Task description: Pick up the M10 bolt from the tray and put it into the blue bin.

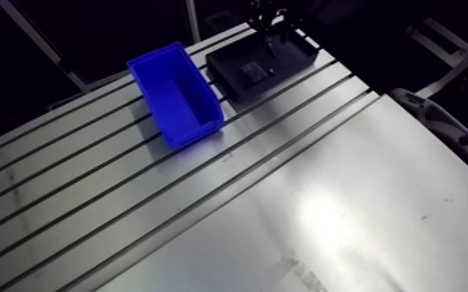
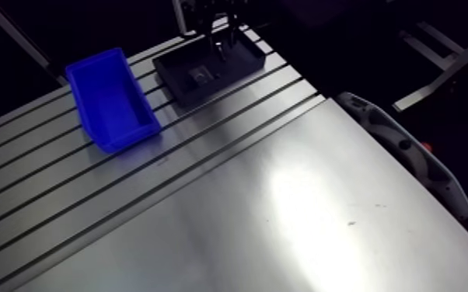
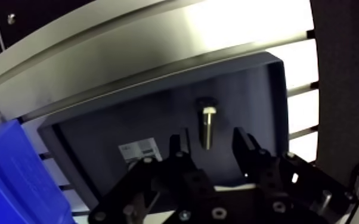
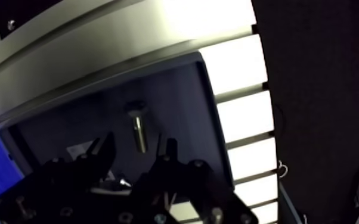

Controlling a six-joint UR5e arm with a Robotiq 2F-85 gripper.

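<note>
A metal bolt [image 3: 207, 124] with a hex head lies flat in the black tray [image 3: 259, 89], shank pointing toward my gripper. My gripper [image 3: 208, 142] hangs just above the tray, open, its two fingertips spread either side of the bolt's shank end without touching it. The blue bin [image 1: 176, 93] stands on the slotted table beside the tray [image 1: 264, 66], and its corner [image 3: 9, 173] shows beside the gripper in the wrist view. In the arm view the gripper [image 1: 272, 31] comes down over the tray's far part.
A white paper label [image 3: 140, 150] lies on the tray floor beside the bolt. The slotted aluminium table [image 1: 299, 210] stretches wide toward the near side. A grey curved part [image 2: 408, 151] sits off the table's right edge.
</note>
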